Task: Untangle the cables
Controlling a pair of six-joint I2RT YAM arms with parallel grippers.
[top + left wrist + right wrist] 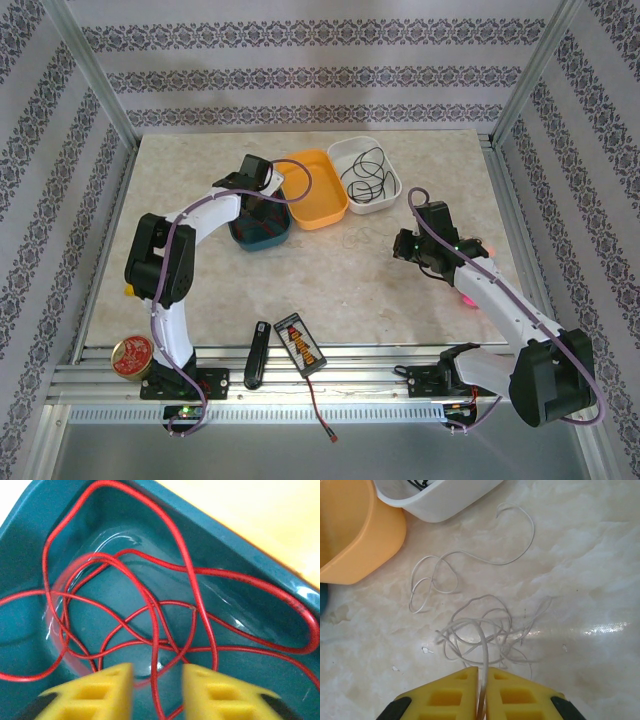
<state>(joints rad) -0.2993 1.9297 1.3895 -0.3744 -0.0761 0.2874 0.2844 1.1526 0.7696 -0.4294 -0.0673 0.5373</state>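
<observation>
So far we have black cable (363, 180) and red cable (190, 575) binned; left tool (157, 672) stands half-open, empty, right tool (482, 674) pinches the knotted white cable (484, 652).

Walls (300, 60): pale paper on all three sides, banded with dark floral stripes.
Frame posts (92, 75): bare aluminium, slanting up from the table's far corners.
Table (400, 300): beige marbled top, mottled and slightly glossy.
Front rails (360, 362): ribbed aluminium along the table's near edge.
Floor (250, 455): plain grey below the rails.
Light: bright and even, with a soft sheen on the marble.
</observation>
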